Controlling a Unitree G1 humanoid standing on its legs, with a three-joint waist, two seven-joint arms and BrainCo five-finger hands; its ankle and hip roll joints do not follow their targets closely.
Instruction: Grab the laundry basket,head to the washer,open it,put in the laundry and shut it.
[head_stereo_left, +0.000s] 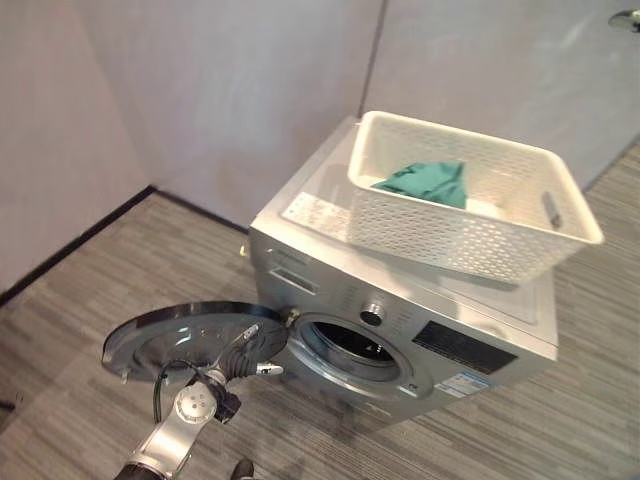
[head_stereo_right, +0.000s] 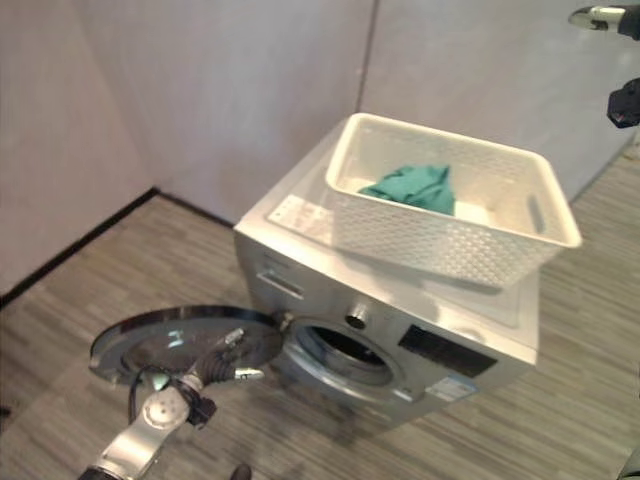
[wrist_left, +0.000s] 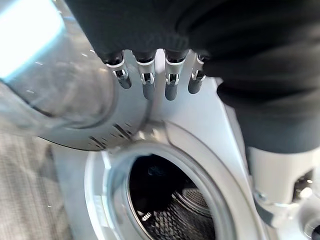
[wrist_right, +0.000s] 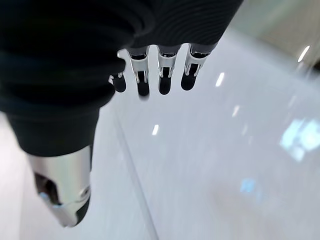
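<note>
The green laundry (head_stereo_left: 428, 182) is lying in the basket (head_stereo_left: 560, 235) atop the washer (head_stereo_left: 300, 215), up and right of the left hand (head_stereo_left: 243, 357), whose relaxed fingers are holding nothing at the open door (head_stereo_left: 160, 335); the right hand (wrist_right: 150, 70), raised and equally empty, is nearer.

Walls (head_stereo_left: 230, 90): plain, pale grey panels meeting at a corner, with one vertical seam (head_stereo_left: 371, 55) dividing the rear panels. Skirting (head_stereo_left: 75, 245): a dark strip along the foot of the left wall, running into the corner. Floor (head_stereo_left: 80, 310): grey-brown striped covering with a woven look. Lighting: even, soft, with bright lamp reflections on the walls.
</note>
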